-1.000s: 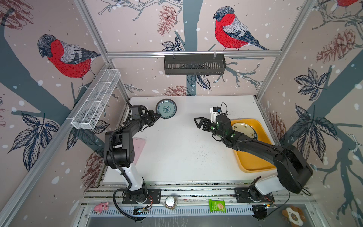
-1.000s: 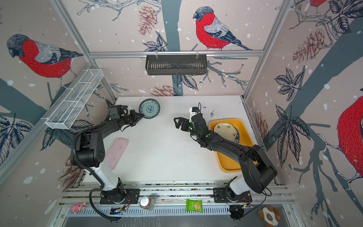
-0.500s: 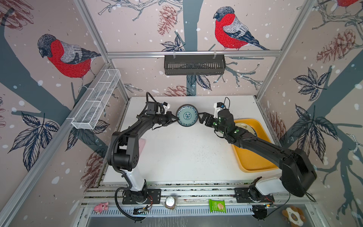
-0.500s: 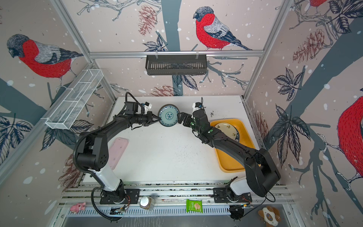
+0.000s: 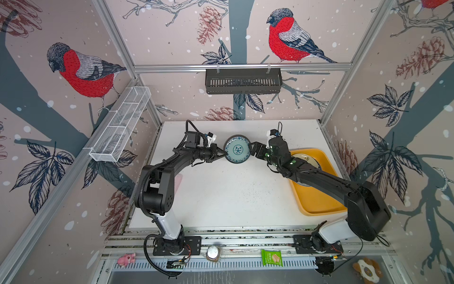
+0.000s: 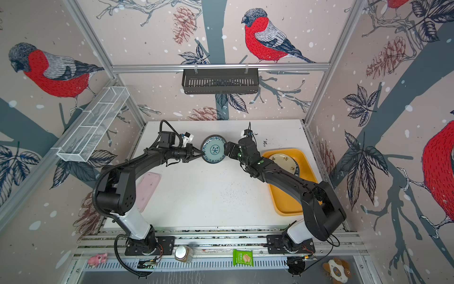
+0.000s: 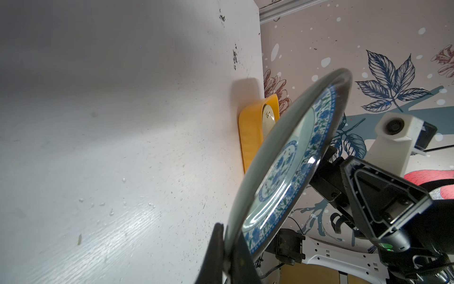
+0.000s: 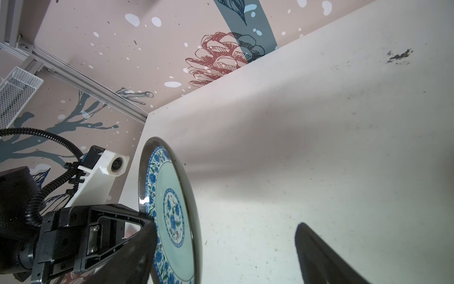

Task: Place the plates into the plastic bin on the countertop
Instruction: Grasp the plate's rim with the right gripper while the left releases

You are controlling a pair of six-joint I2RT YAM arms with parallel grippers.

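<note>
A blue-grey patterned plate (image 5: 237,152) (image 6: 214,152) is held face up, tilted, above the back middle of the countertop (image 5: 233,196). My left gripper (image 5: 222,155) (image 7: 229,248) is shut on its left rim. My right gripper (image 5: 253,151) (image 8: 226,226) stands open at the opposite rim; in the right wrist view the plate (image 8: 172,209) sits between the jaws, close to one finger and well apart from the other. The mustard-yellow plastic bin (image 5: 317,201) (image 6: 285,201) lies at the right edge, with a cream plate (image 5: 301,157) (image 6: 282,159) in its far end, partly under my right arm.
A pink flat object (image 6: 147,189) lies by the left arm's base. A black slotted basket (image 5: 243,81) hangs on the back wall, and a white wire basket (image 5: 120,127) on the left wall. A jar (image 5: 213,253) and a green packet (image 5: 271,257) sit on the front rail.
The left arm carried the patterned plate from the back left to the middle. The right gripper stayed nearly in place, and its jaws narrowed slightly.
</note>
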